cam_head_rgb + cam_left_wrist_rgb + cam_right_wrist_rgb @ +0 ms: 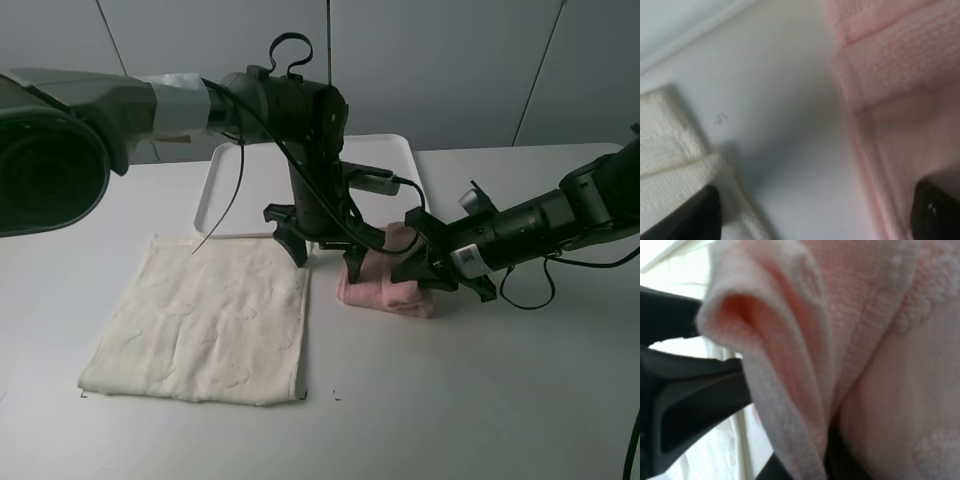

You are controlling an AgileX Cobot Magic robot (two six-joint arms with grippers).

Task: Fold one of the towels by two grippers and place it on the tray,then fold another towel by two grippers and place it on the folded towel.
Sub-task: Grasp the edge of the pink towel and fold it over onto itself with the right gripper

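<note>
Nearest, on the left of the table [500,400], a cream towel [205,320] is laid out flat and unfolded. Just right of it and slightly farther, the pink towel [385,288] is seen folded into a small bundle on the tabletop, not on the tray. The left gripper [322,252] is lowered over the gap between the two towels with its fingers [700,215] spread wide, one at the cream towel's edge and the other at the pink one. The right gripper [412,252] is pressed into the pink bundle from the right; it is clamped on a fold of the towel. Farthest, the white tray [215,190] is set behind both towels.
</note>
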